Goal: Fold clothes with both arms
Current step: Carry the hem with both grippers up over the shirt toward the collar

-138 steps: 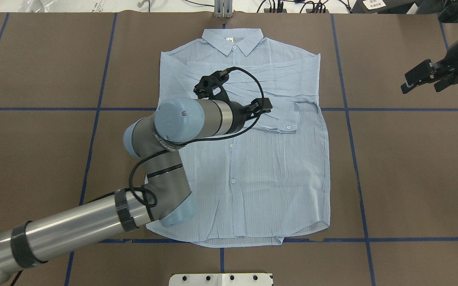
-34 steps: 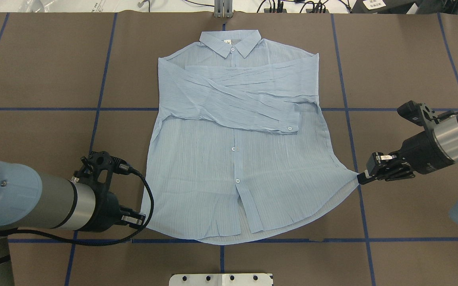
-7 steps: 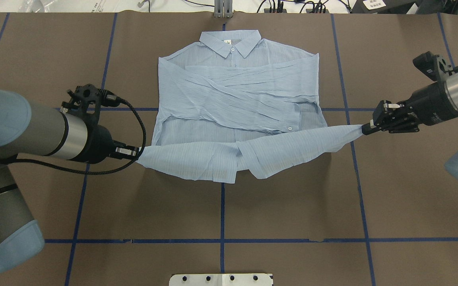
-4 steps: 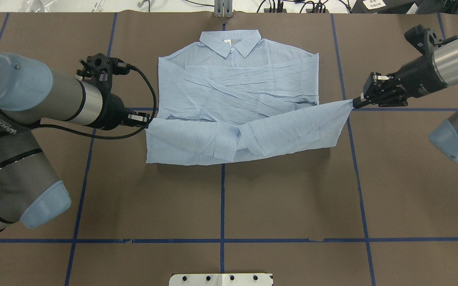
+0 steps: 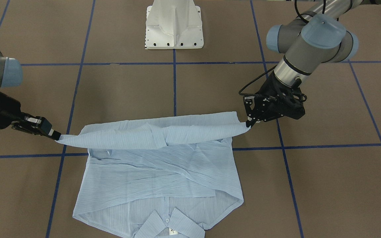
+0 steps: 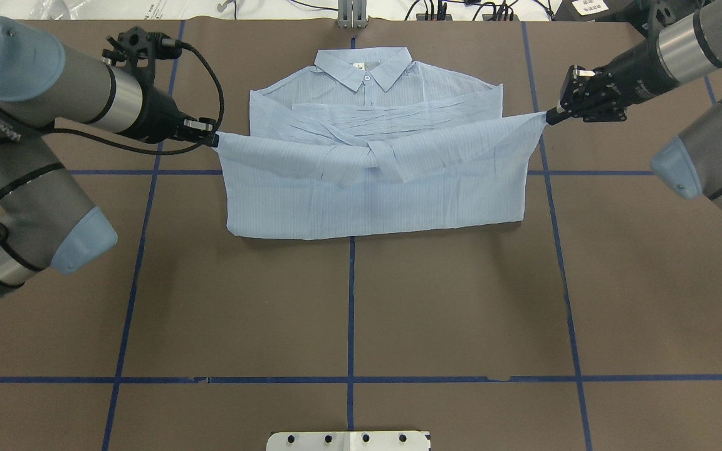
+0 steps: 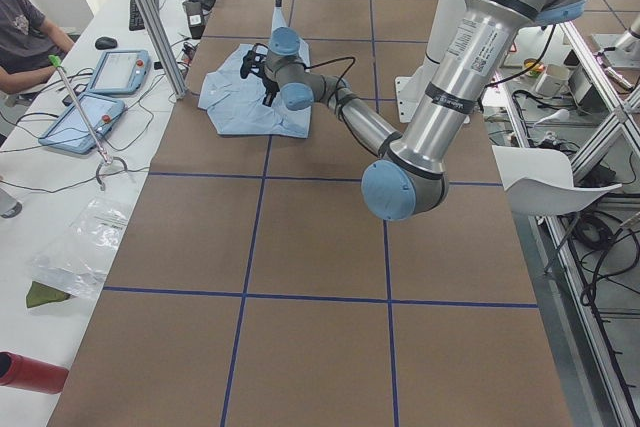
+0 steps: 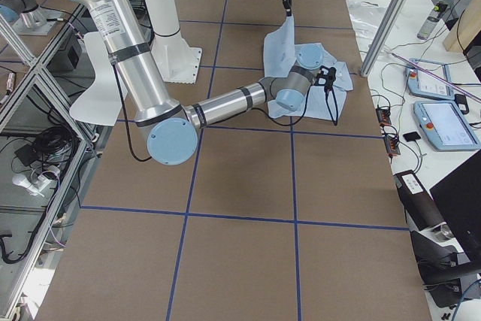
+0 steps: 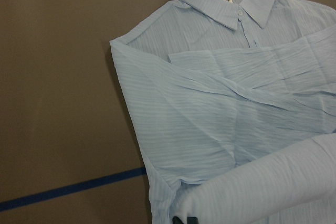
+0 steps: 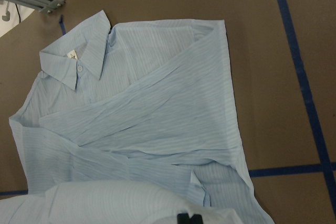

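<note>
The pale blue striped shirt [image 6: 373, 194] lies on the brown table with its collar [image 6: 364, 66] at the far edge and both sleeves crossed over the chest. Its bottom half is lifted and carried toward the collar. My left gripper [image 6: 212, 139] is shut on the hem's left corner. My right gripper [image 6: 550, 116] is shut on the hem's right corner. The hem hangs stretched between them, sagging and bunched in the middle [image 5: 157, 134]. In the front-facing view the left gripper [image 5: 249, 124] is on the right and the right gripper [image 5: 55, 135] on the left. Both wrist views show the collar and crossed sleeves [image 9: 247, 93] [image 10: 142, 114].
The table is brown paper with a grid of blue tape lines [image 6: 351, 313]. The white robot pedestal [image 5: 174, 24] stands at the near edge. A metal post [image 6: 351, 14] and cables sit just beyond the collar. Operators' tablets lie on a side bench [image 7: 100, 92].
Both grippers have carried the hem farther toward the collar, from the table's middle to chest level. The folded layer now covers the shirt's middle and part of the sleeves.
</note>
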Robot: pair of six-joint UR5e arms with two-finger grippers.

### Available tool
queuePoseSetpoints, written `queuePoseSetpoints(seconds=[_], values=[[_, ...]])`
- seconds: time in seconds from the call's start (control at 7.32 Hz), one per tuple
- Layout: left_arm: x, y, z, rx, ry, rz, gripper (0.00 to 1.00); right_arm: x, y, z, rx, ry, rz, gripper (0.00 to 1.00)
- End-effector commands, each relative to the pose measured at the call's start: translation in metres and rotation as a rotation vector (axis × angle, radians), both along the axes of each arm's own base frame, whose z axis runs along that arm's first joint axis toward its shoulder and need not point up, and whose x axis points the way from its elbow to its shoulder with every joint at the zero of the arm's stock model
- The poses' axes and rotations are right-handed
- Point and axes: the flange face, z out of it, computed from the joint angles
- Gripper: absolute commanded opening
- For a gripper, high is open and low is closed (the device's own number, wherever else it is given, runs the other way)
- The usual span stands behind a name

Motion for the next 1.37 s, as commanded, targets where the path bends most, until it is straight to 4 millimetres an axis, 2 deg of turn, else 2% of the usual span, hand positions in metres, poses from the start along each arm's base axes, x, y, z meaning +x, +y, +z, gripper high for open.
queuePoseSetpoints(seconds=[0.0,0.27,0.55,0.68,0.82,0.96,1.09,1.23], values=[[0.022,-0.047,0.011,-0.001,0.011,-0.01,0.0,-0.01,-0.046,-0.007,-0.023,0.017,0.02,0.0],[0.02,-0.074,0.039,-0.006,0.003,-0.033,0.0,-0.027,-0.081,-0.012,-0.048,0.043,0.04,0.0],[0.024,-0.085,0.063,-0.01,-0.006,-0.037,0.0,-0.047,-0.111,-0.012,-0.075,0.081,0.057,0.0],[0.03,-0.093,0.064,-0.008,-0.003,-0.039,0.0,-0.055,-0.122,-0.009,-0.082,0.099,0.062,0.0],[0.043,-0.11,0.052,-0.013,-0.008,-0.04,0.0,-0.065,-0.125,-0.011,-0.078,0.112,0.063,0.0],[0.049,-0.119,0.054,-0.016,-0.01,-0.044,0.0,-0.077,-0.123,-0.006,-0.078,0.129,0.064,0.0],[0.051,-0.123,0.064,-0.016,-0.012,-0.048,0.0,-0.091,-0.119,0.0,-0.082,0.143,0.058,0.0],[0.055,-0.127,0.067,-0.016,-0.009,-0.048,0.0,-0.099,-0.116,0.013,-0.099,0.156,0.049,0.0]])
